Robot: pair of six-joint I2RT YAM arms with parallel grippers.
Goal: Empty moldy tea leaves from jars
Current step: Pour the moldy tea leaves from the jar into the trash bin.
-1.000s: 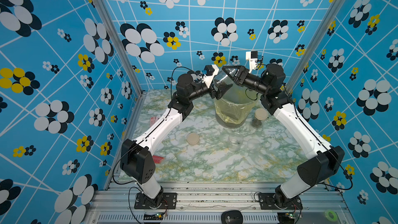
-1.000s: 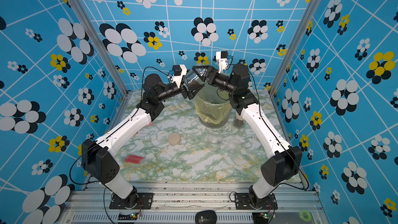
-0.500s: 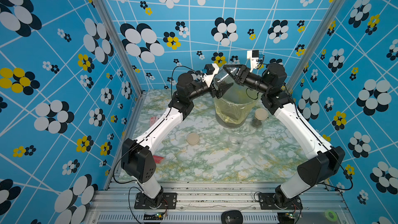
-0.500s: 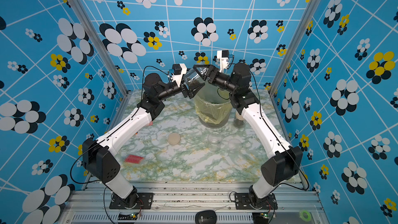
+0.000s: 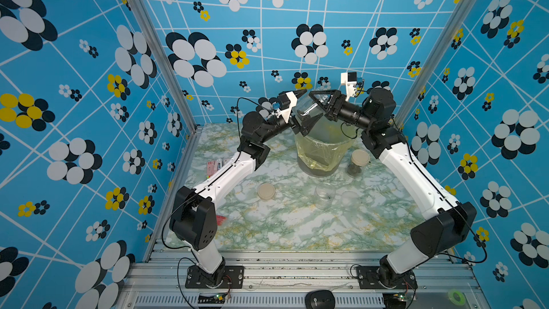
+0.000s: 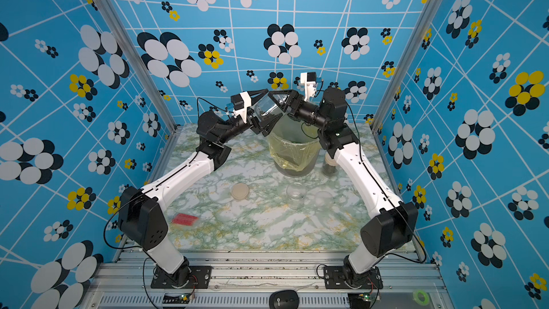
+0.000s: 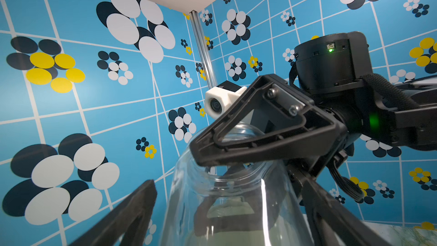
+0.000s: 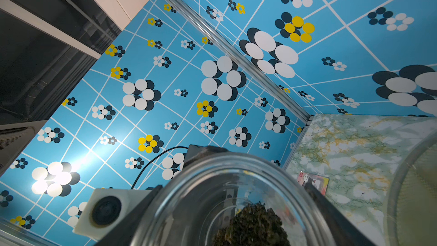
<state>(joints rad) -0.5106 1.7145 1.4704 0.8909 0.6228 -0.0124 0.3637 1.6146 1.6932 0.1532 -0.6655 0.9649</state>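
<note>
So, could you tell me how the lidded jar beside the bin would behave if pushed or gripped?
The lidded jar looks rigid with a smooth clear wall, so it may slip in a loose grip. It stands upright as a narrow cylinder, so a sideways push high up would probably tip it and let it roll.
</note>
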